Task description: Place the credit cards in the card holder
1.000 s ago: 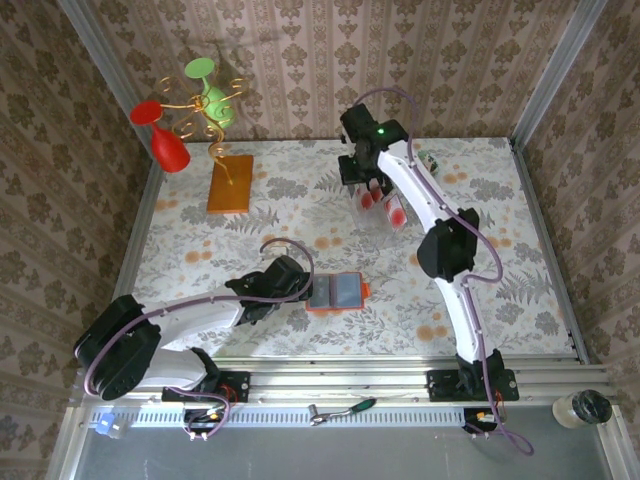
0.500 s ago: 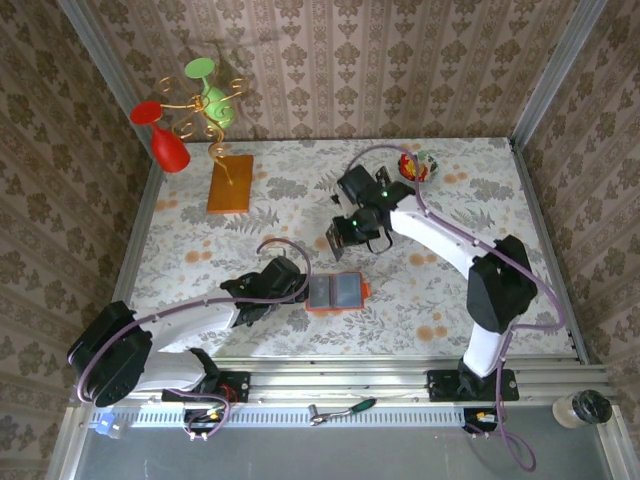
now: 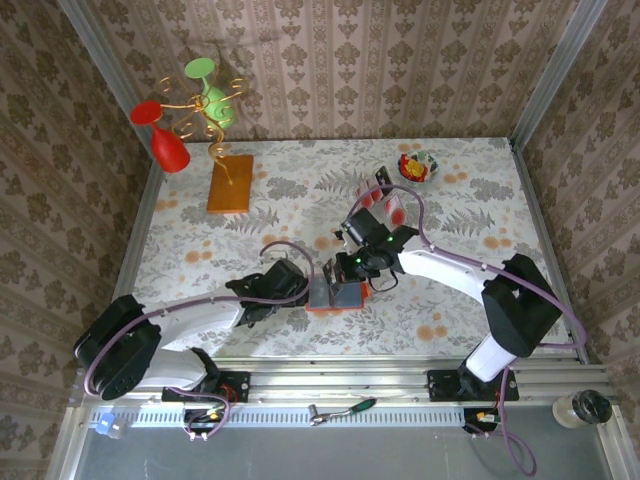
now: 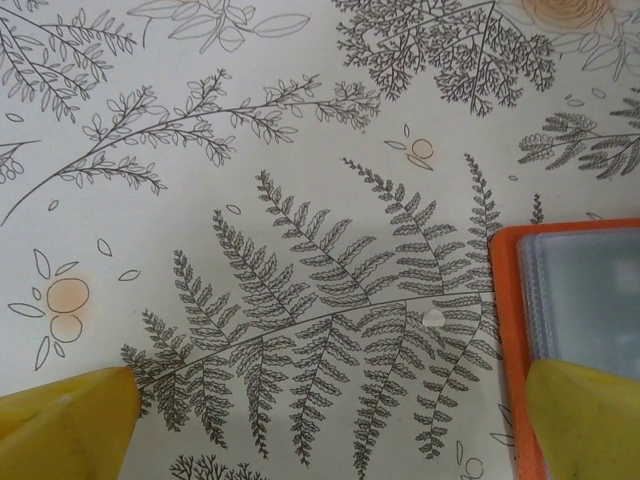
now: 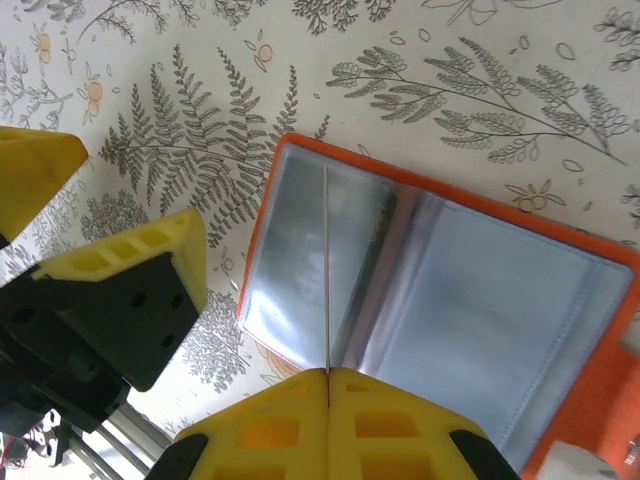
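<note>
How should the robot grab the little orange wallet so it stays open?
Probably by the card holder's left orange rim, coming in low from the left. It lies open and flat, so only that thin border sticks out past the clear pockets. The open left end effector straddles that edge, and the right end effector, pinching a credit card edge-on, needs the middle free.

Card holder (image 3: 335,297) spread open on the counter (image 3: 200,250), one card over it

The orange-red holder, grey-blue and glossy inside, lies flat by the counter's near edge, about mid-width. A thin card (image 5: 327,260), seen edge-on, stands over its open pockets, pinched in the right hand (image 5: 328,374). Pale pinkish credit cards (image 3: 392,208) with red marks sit farther back on the counter.
</note>
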`<state>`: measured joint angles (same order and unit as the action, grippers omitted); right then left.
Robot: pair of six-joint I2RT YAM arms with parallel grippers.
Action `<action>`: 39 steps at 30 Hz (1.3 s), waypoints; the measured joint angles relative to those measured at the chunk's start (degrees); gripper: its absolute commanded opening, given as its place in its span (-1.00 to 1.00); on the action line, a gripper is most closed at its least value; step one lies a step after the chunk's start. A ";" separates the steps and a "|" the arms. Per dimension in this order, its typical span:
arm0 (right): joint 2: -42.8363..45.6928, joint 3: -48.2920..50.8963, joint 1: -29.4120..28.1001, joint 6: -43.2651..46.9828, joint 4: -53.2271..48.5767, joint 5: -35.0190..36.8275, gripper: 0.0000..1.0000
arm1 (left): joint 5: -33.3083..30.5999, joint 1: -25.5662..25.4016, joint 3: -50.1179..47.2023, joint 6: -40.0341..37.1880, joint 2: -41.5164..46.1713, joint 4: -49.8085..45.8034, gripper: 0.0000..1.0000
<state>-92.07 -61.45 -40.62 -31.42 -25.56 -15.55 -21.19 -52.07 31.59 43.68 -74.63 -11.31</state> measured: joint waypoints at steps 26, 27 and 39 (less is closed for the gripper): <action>-3.67 3.89 -0.59 -0.55 6.69 0.00 -1.00 | -0.22 -2.40 1.60 0.00 -5.07 0.68 1.00; -3.67 3.89 -0.59 -0.55 6.80 -0.04 -1.00 | -0.22 -2.60 1.60 0.00 -5.25 0.76 1.00; -3.67 3.98 -0.81 -0.57 7.52 -0.42 -1.00 | -1.36 -3.41 1.62 0.28 -6.78 1.64 1.00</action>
<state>-95.74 -57.47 -41.43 -31.99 -18.04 -15.97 -22.55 -55.48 33.21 43.97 -81.41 -9.67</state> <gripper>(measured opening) 0.067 0.999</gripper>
